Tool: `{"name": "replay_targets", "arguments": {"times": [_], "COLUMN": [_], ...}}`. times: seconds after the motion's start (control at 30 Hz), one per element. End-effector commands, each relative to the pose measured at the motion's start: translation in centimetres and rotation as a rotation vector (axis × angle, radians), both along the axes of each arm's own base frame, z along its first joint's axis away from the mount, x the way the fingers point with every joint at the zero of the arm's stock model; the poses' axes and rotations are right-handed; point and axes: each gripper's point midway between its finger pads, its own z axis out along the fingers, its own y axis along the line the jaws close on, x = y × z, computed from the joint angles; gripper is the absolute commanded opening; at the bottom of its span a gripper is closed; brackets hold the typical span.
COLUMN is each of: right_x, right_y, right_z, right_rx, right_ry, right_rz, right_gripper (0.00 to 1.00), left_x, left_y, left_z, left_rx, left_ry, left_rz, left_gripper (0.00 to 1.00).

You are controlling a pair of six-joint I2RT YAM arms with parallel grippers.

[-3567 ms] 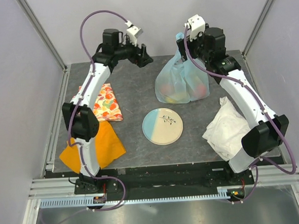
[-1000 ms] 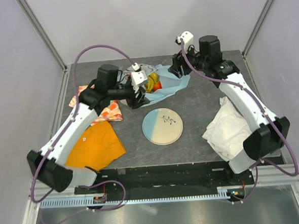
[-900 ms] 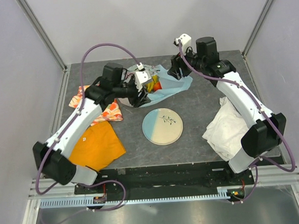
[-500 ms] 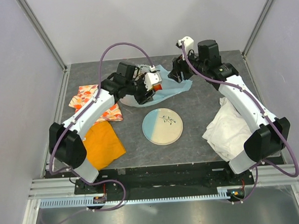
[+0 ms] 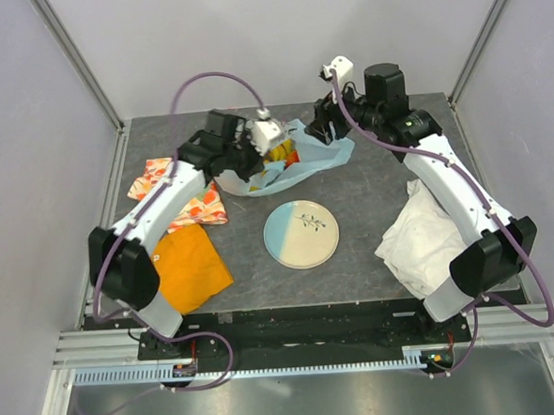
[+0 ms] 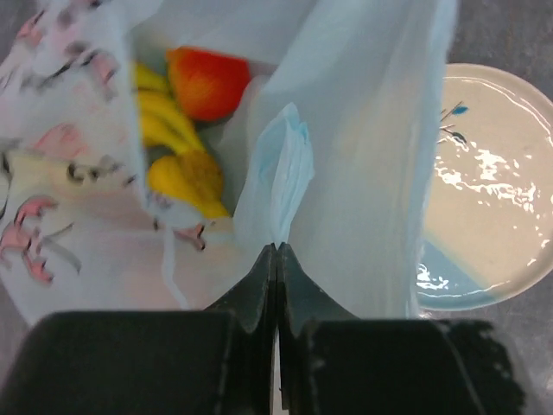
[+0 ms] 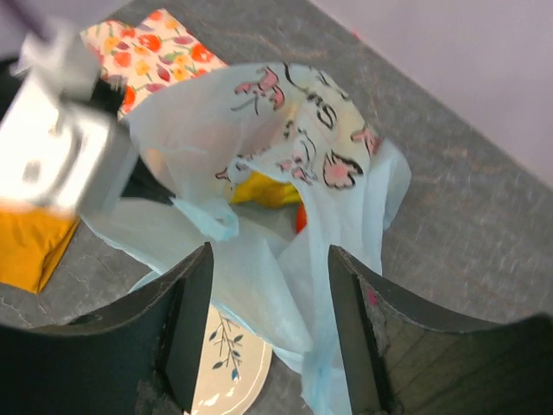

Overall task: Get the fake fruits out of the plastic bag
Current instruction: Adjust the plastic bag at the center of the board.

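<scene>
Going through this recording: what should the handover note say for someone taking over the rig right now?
Left gripper: shut, pinching a fold of the plastic bag.
Right gripper: open above the bag, holding nothing.
Bag lies slumped on the far side of the plate, mouth open. The bananas, red fruit and small yellow-orange fruit are inside it.
Done: bag laid down and gripped.
Left: no fruit is out yet, so all need lifting out.

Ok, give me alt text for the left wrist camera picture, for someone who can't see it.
The left claw is shut on a fold of the light-blue plastic bag. Inside the open bag lie yellow bananas and a red fruit; a plate sits at the picture's right edge.
</scene>
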Motion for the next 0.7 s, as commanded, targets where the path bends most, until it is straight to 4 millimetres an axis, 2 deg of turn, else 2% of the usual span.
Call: {"name": "replay_targets", "arguments": {"times": [0.0,0.03,0.1,0.13,0.17,0.2,0.23,0.3,0.33,0.37,0.43,0.47,0.57,0.6,0.63,0.67], "right_x": [-1.6,-1.8,-2.1,-1.7,-1.0,-0.2,1.0,2.4,3.4,3.7,3.6,3.2,-0.2,-1.6,-3.5,-4.6], "right_y": [5.6,6.6,9.3,9.8,10.8,10.8,10.9,10.4,9.6,8.9,6.8,6.0,2.5,1.4,-0.1,-0.9], "right_z": [5.2,4.6,1.7,0.3,-2.4,-4.0,-6.9,-8.4,-9.8,-10.4,-11.6,-12.3,-15.0,-14.0,-16.5,-17.0], "right_rx": [0.013,-0.007,-0.038,-0.059,-0.086,-0.108,-0.154,-0.214,-0.287,-0.324,-0.432,-0.469,-0.590,-0.593,-0.633,-0.646], "right_ry": [-0.215,-0.220,-0.162,-0.139,-0.090,-0.065,-0.014,0.001,0.007,0.007,0.016,0.029,0.117,0.111,0.172,0.188], "right_rz": [0.215,0.247,0.311,0.310,0.313,0.295,0.263,0.219,0.183,0.167,0.129,0.127,0.129,0.120,0.125,0.118], "right_gripper": [0.61,0.59,0.53,0.50,0.48,0.47,0.45,0.43,0.42,0.41,0.40,0.40,0.37,0.36,0.36,0.36], "left_x": [0.8,-0.9,-2.1,-3.4,-3.9,-4.5,-5.2,-5.6,-6.0,-6.3,-7.1,-7.5,-8.5,-8.8,-9.1,-9.4], "left_y": [6.2,7.1,8.4,9.1,9.6,10.0,10.5,11.6,12.5,12.9,13.6,13.8,13.8,13.8,13.6,13.7], "left_z": [9.7,10.3,10.6,10.3,10.6,9.4,10.1,9.2,9.7,8.7,8.4,7.3,6.1,5.6,5.2,4.7], "left_rx": [-0.353,-0.417,-0.460,-0.486,-0.500,-0.497,-0.517,-0.508,-0.526,-0.521,-0.524,-0.508,-0.499,-0.490,-0.487,-0.483], "left_ry": [0.027,0.065,0.081,0.097,0.081,0.103,0.079,0.075,0.060,0.083,0.093,0.115,0.149,0.168,0.184,0.198], "left_rz": [0.486,0.553,0.622,0.663,0.683,0.709,0.727,0.777,0.801,0.819,0.833,0.841,0.844,0.844,0.837,0.845], "left_gripper": [0.02,0.02,0.02,0.02,0.01,0.02,0.01,0.02,0.02,0.02,0.02,0.02,0.02,0.01,0.02,0.02]}}
